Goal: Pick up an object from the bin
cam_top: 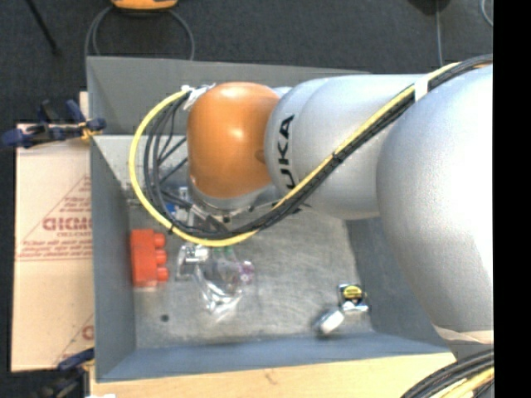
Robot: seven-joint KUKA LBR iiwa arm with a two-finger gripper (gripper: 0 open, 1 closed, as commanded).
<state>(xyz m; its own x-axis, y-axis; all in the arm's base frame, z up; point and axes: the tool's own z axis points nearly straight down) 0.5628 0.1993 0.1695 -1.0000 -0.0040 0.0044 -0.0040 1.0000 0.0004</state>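
Observation:
My gripper [194, 256] reaches down in the left half of the bin; a bit of its metal end shows below the arm's wrist. Just to its left lies an orange-red toy brick [148, 258] with studs, close to the bin's left wall. Directly below and right of the gripper lies a crumpled clear plastic thing [222, 287] with a hint of purple in it. The gripper's end sits at that plastic thing's upper left edge; whether it touches it is hidden.
Near the bin's lower right corner lie a small yellow-and-black thing [353, 293] and a small white-grey thing [330, 322]. The big arm covers the bin's upper and right parts. Bare bin floor shows between the plastic thing and the lower right things.

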